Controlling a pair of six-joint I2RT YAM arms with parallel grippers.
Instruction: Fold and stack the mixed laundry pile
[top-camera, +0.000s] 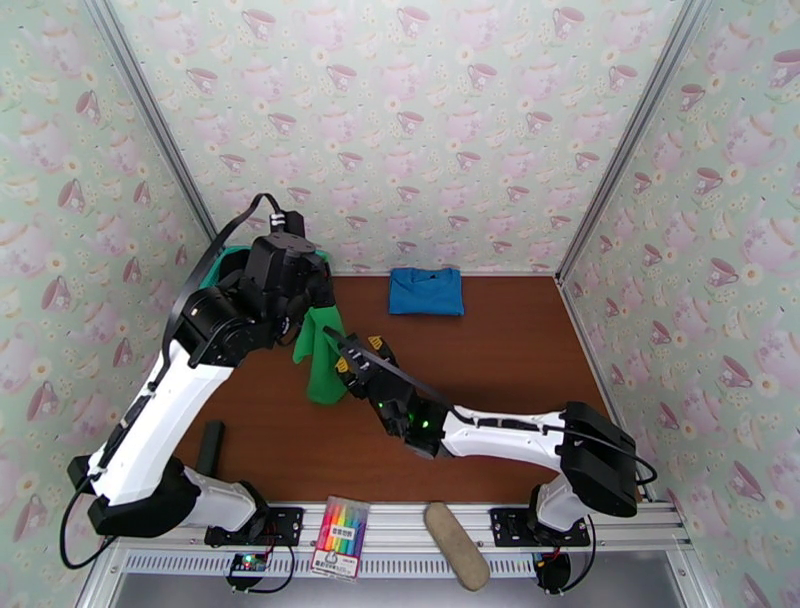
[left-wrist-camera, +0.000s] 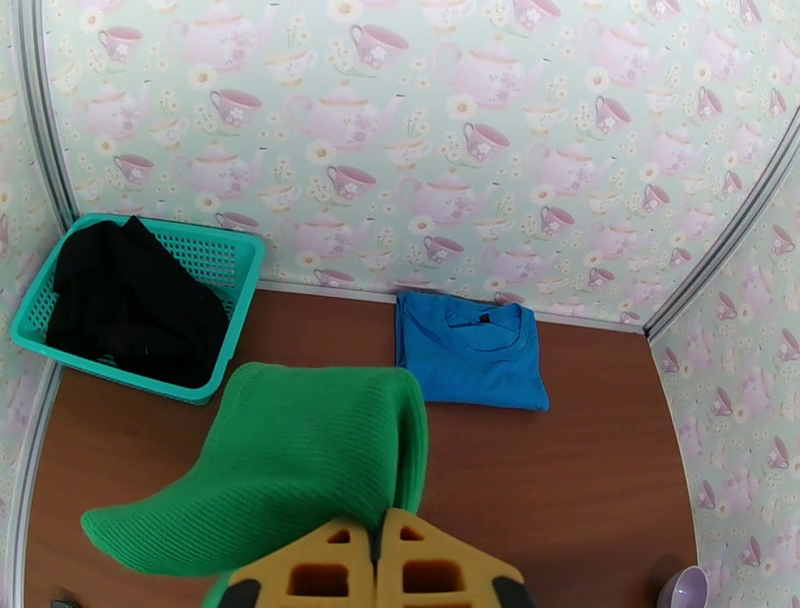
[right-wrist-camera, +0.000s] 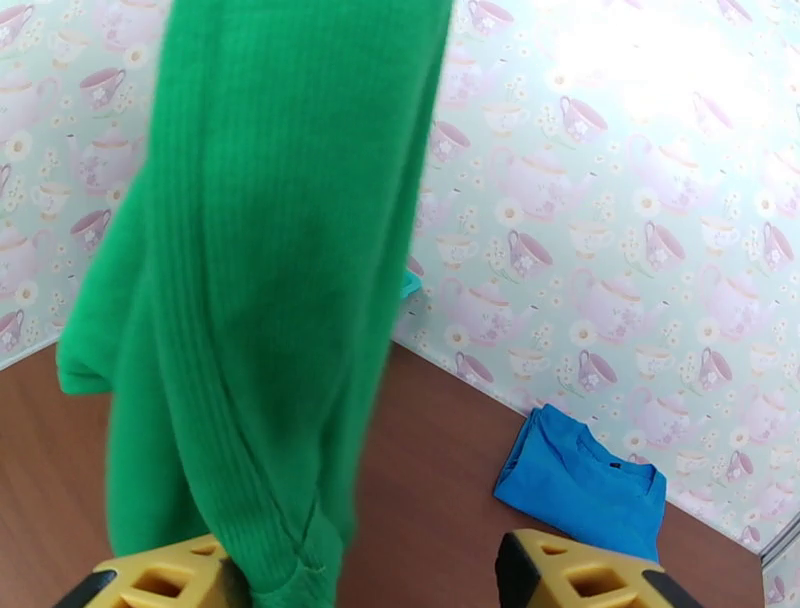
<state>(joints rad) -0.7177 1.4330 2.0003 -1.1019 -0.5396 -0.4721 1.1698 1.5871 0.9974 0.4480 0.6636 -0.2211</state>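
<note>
- Laundry is in three places: the green garment (top-camera: 322, 365) hangs in the air over the middle-left of the surface (top-camera: 500, 360), the blue garment (top-camera: 427, 291) lies folded flat at the far edge by the back wall, and the black garment (left-wrist-camera: 130, 300) sits in the teal basket (left-wrist-camera: 225, 260) in the far left corner.
- Left end effector (left-wrist-camera: 382, 520): its yellow fingers are pressed together on the top of the green garment, which drapes down from them.
- Right end effector (right-wrist-camera: 365, 570): its fingers stand well apart, low beside the hanging green cloth. The cloth's lower edge brushes one finger, and nothing is clamped between the two.
</note>
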